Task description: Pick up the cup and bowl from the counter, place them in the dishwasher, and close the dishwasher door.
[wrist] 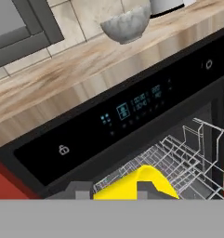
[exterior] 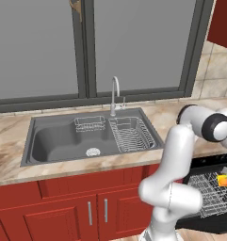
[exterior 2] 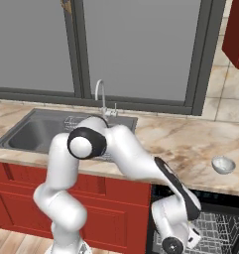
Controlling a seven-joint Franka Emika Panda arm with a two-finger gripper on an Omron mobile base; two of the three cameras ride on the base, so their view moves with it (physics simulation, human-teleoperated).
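A yellow cup sits between my gripper's two dark fingertips, and the gripper is shut on it. It hangs just above the grey wire rack of the open black dishwasher. In the left base view the cup shows over the drawn-out rack. A grey-white bowl stands upright on the marbled counter, above the dishwasher and apart from the gripper; the hand view has the bowl near its top. The black slab under the rack looks like the lowered dishwasher door.
The steel sink with its faucet and a wire drainer lies left of the arm. Red cabinets run below the counter. A pale object stands behind the bowl. A red wall cabinet hangs at upper right.
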